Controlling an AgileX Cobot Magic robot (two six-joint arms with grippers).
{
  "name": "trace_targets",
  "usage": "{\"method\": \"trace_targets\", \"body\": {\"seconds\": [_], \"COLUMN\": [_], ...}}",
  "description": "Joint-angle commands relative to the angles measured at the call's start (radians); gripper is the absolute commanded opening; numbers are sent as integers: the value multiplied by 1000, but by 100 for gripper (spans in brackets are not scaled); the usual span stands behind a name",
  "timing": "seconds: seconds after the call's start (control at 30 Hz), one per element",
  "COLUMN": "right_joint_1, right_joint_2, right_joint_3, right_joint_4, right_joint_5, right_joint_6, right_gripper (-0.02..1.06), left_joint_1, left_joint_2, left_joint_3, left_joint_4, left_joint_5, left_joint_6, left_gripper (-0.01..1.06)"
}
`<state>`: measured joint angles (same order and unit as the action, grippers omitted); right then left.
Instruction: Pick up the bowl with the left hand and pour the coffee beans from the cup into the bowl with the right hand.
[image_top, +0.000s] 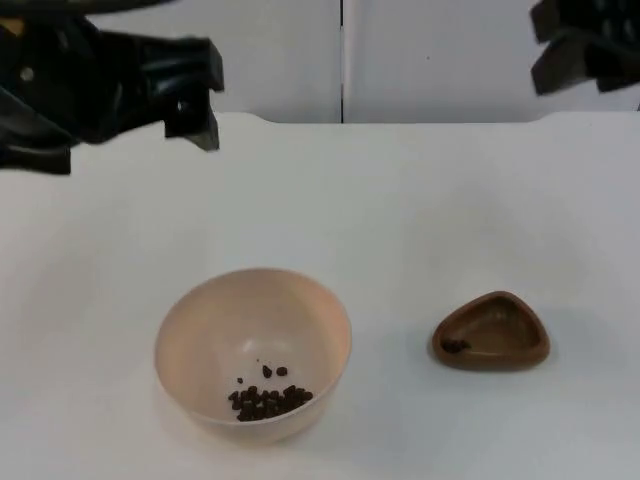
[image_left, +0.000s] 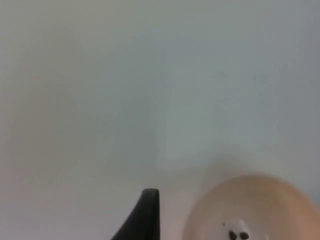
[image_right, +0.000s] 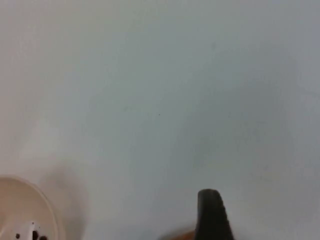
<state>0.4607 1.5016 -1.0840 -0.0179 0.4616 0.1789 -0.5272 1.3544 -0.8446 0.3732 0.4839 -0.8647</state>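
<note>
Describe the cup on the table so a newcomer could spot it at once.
On the white table, look at the near half, right of the pale bowl holding coffee beans. The cup is the small, low brown dish with a rounded triangular rim, darker and shallower than the bowl.

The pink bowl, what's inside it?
Dark coffee beans lie in a small heap at the bottom of the pink bowl. Whatever lies under the heap is covered.
</note>
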Motion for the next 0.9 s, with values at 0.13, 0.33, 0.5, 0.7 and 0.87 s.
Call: {"method": "trace_targets", "body": {"seconds": [0.13,0.33,0.5,0.7,0.87], "right_joint_1": [1,1,1,1,1], "right_joint_2": [-108,-196,-270,-381,-462], "right_joint_3": [-3,-3,1,1,30], "right_joint_4": [-5,-5,-5,-5,-5], "right_joint_5": [68,128,166,205,215], "right_joint_6": [-14,-50,-76,-94,-104], "right_gripper": [50,50,50,50,50], "left_joint_1": [1,1,1,1,1], "left_joint_2": [-95,-191,-268,-381,-472], "left_joint_3": [2,2,2,2,2], "left_joint_4": [31,31,29,29,29], "left_joint_5": [0,6,36,132,185], "left_joint_6": [20,106,157,203,219], "left_gripper": [94,94,94,94,94]}}
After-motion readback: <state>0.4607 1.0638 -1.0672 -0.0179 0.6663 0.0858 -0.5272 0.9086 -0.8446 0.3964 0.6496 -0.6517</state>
